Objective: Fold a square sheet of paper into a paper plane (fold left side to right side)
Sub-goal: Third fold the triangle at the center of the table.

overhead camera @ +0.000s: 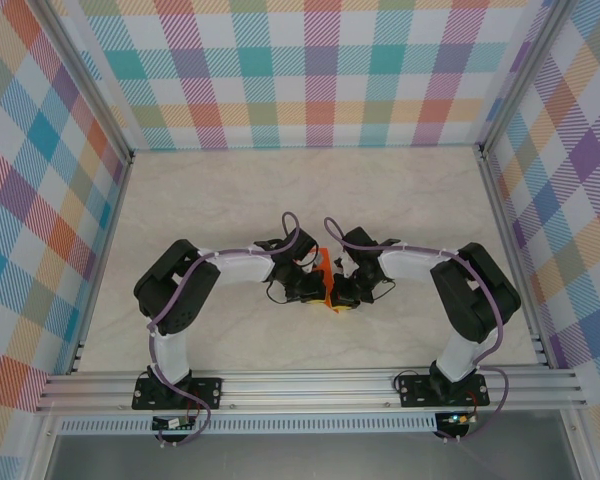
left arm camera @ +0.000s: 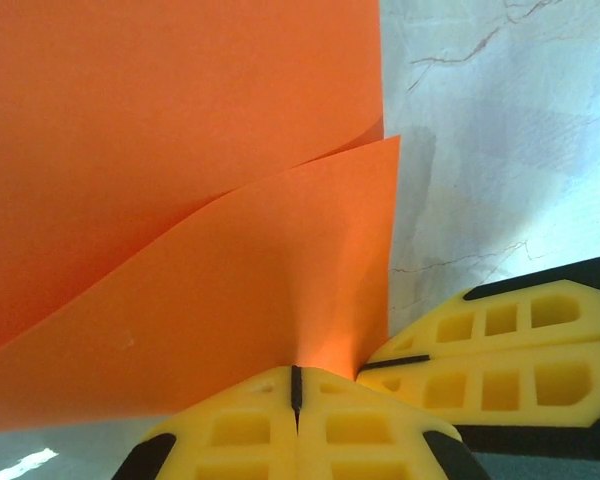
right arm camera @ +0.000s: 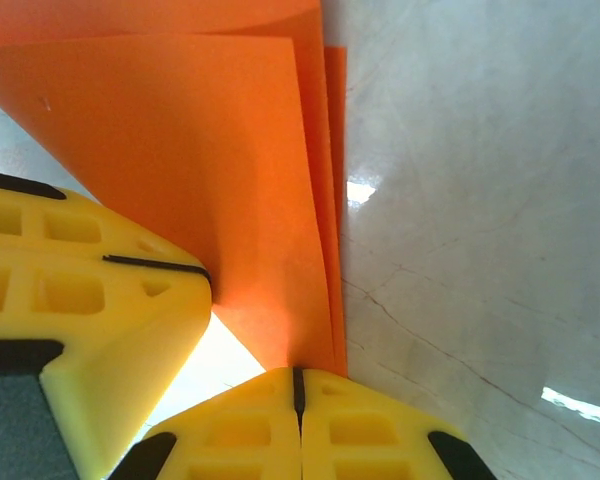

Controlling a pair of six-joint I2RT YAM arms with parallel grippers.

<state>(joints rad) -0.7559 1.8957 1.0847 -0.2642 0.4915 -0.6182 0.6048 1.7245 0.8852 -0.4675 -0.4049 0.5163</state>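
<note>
You will find no readable text, label, brand, number or sign here: the orange square sheet of paper [left arm camera: 180,150] is plain and unmarked, and the marbled worktop [overhead camera: 230,200] and the checked walls [overhead camera: 320,70] carry no lettering.

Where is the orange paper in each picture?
Top: paper in the middle of the picture.
Left wrist: paper at upper left and middle, pinched by the left pincer at the bottom.
Right wrist: paper at top and middle-left, pinched by the right pincer at the bottom.
Shared landmark: the pale marbled table, right of the paper in both wrist views.
</note>
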